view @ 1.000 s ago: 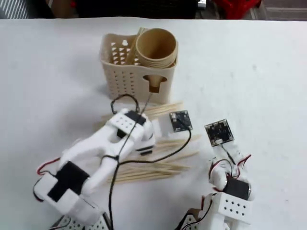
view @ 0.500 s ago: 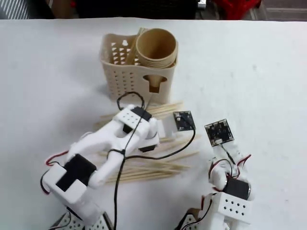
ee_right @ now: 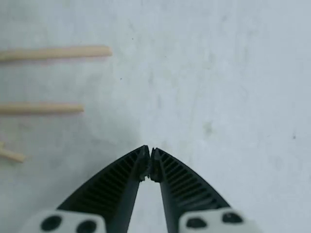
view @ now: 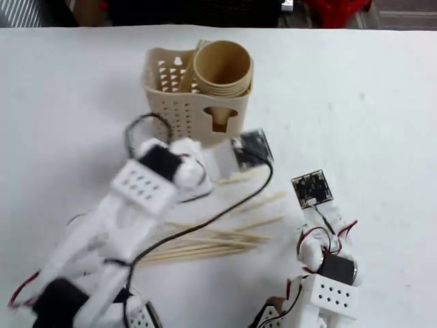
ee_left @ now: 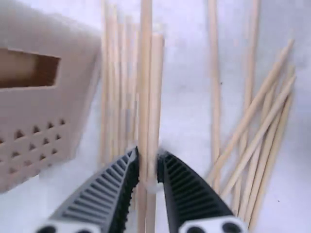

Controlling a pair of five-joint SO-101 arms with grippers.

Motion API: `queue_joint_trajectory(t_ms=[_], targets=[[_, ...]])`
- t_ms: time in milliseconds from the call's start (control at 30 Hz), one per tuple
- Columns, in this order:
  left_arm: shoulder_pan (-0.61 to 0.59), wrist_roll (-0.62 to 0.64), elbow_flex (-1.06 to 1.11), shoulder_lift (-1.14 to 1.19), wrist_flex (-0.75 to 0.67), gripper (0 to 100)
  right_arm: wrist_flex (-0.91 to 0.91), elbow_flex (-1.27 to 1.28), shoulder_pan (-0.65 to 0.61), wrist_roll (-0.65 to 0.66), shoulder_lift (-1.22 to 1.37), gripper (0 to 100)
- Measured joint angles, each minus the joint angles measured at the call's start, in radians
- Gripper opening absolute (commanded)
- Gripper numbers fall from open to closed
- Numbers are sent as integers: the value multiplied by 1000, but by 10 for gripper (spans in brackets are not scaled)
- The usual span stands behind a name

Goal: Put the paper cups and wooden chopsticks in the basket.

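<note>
Left gripper (ee_left: 147, 162) — jaws clamped on a chopstick pair (ee_left: 149, 87), held just beside the basket (view: 184, 113), presumably for loading; cups (view: 222, 67) already inside; loose sticks (view: 205, 242) on the table (view: 355, 102). Right gripper (ee_right: 149, 160) closed, empty — idle.

The left arm (view: 140, 188), nearest the basket (view: 179, 113), is white plastic with black motor blocks, a hole-dotted panel and a looping black cable (view: 225, 213). The right arm (view: 331, 277), farther off, matches, with red and black wires (view: 343, 228).
</note>
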Motion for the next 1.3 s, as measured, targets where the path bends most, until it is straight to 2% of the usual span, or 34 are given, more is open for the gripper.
queue_joint_trajectory(t_ms=[200,300,400,500,633,800,967,1067,1300], targets=[[-77,68,-233,-176,92,20,0,0,0,0,0,18],[-110,137,-416,-186,87,20,0,0,0,0,0,18],[-133,227,-568,-190,26,20,0,0,0,0,0,18],[-137,327,-631,-201,-80,20,0,0,0,0,0,18],[-172,470,-609,-204,-298,20,0,0,0,0,0,18],[-221,575,-399,-204,-686,20,0,0,0,0,0,18],[-249,591,-161,-175,-1020,20,0,0,0,0,0,18],[-269,597,-130,-91,-1102,20,0,0,0,0,0,18],[-307,654,-123,74,-1178,20,0,0,0,0,0,18]])
